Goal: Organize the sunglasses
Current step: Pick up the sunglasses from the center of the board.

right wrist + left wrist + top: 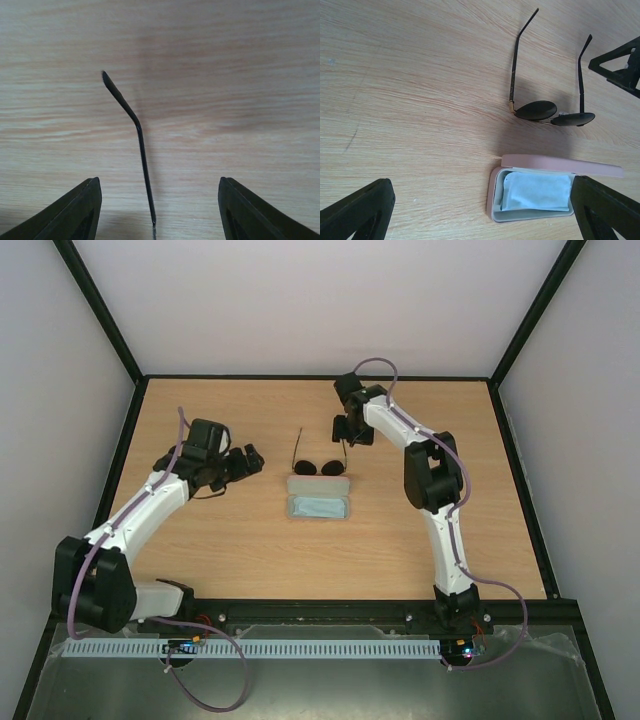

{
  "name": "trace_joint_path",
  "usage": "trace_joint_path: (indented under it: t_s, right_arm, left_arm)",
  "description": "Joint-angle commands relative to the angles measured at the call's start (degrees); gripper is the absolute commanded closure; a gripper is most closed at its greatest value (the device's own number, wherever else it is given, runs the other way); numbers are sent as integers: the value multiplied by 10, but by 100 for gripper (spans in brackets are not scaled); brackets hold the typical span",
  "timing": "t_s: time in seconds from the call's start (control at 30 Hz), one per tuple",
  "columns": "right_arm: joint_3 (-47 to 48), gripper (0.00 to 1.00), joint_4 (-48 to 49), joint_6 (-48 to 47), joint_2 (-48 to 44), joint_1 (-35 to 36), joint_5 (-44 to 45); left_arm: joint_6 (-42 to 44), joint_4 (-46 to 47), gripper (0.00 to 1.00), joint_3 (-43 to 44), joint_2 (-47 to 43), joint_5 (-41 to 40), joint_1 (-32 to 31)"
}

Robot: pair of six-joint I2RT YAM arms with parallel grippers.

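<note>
The sunglasses (306, 468) lie unfolded on the wooden table, their two round dark lenses (536, 110) right behind the case and the temple arms pointing to the back. My right gripper (347, 436) hangs open over the right temple arm (141, 150); that arm runs between the two fingers (75, 215) and touches neither. My left gripper (243, 461) stands wide open to the left of the glasses and holds nothing. In the left wrist view its fingers (360, 212) frame the whole case.
An open pink case (318, 485) lies in front of the glasses, lid towards them, with a light blue cloth (535, 191) inside its tray (492, 195). Black rails edge the table (230, 560) at the back and sides.
</note>
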Motion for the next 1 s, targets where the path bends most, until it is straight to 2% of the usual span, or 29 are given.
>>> trace_joint_path:
  t_s: [0.0, 0.4, 0.97]
  right_arm:
    - [-30, 36, -25, 5, -4, -2, -4]
    - [-76, 41, -1, 8, -12, 6, -20]
    - [-82, 61, -15, 17, -8, 34, 11]
  left_arm:
    - [11, 7, 1, -3, 7, 16, 4]
    - [6, 23, 1, -10, 16, 14, 4]
    - [14, 23, 1, -25, 11, 16, 11]
